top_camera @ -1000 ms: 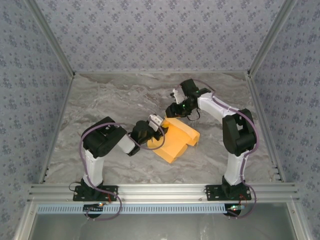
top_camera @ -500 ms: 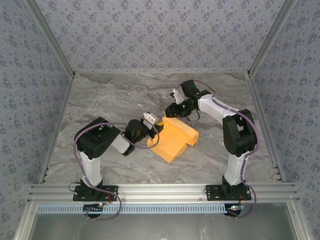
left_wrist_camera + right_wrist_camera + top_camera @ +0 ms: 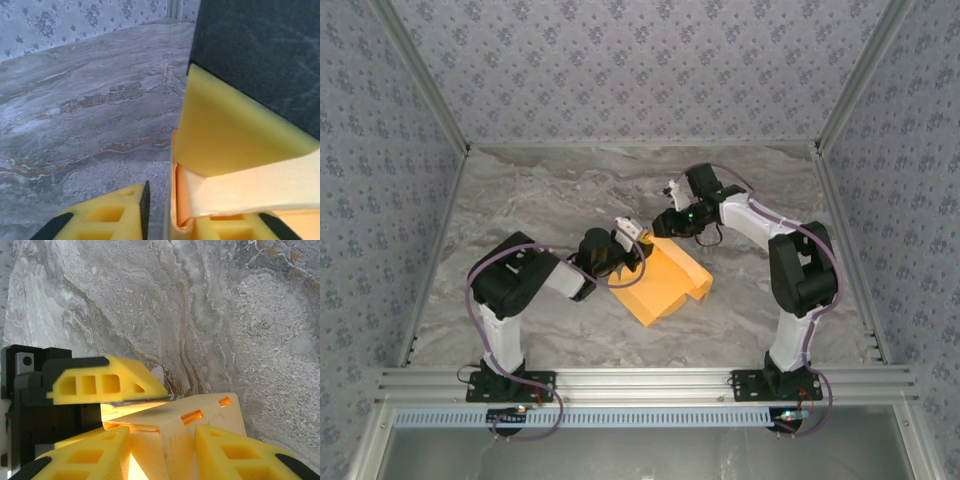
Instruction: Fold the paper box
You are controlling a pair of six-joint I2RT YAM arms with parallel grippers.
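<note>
The yellow-orange paper box (image 3: 662,286) lies partly folded on the marble table, between both arms. My left gripper (image 3: 628,246) is at its far-left edge. In the left wrist view that gripper (image 3: 170,216) is open: the box's thin edge (image 3: 178,200) stands against the right finger, and a strip of table shows before the left pad. My right gripper (image 3: 666,222) is at the box's far corner. In the right wrist view it (image 3: 162,456) is closing on a tented fold of the paper box (image 3: 200,427), with the left arm's finger (image 3: 107,382) lying across the flap just above.
The marble table (image 3: 550,200) is enclosed by patterned walls (image 3: 630,70) on three sides, with an aluminium rail (image 3: 640,382) along the near edge. The two grippers work close together, their fingers nearly touching over the box.
The left gripper pulled back left, then came in again to the box's far-left edge. The box shifted left and turned a little. The right gripper barely moved.
</note>
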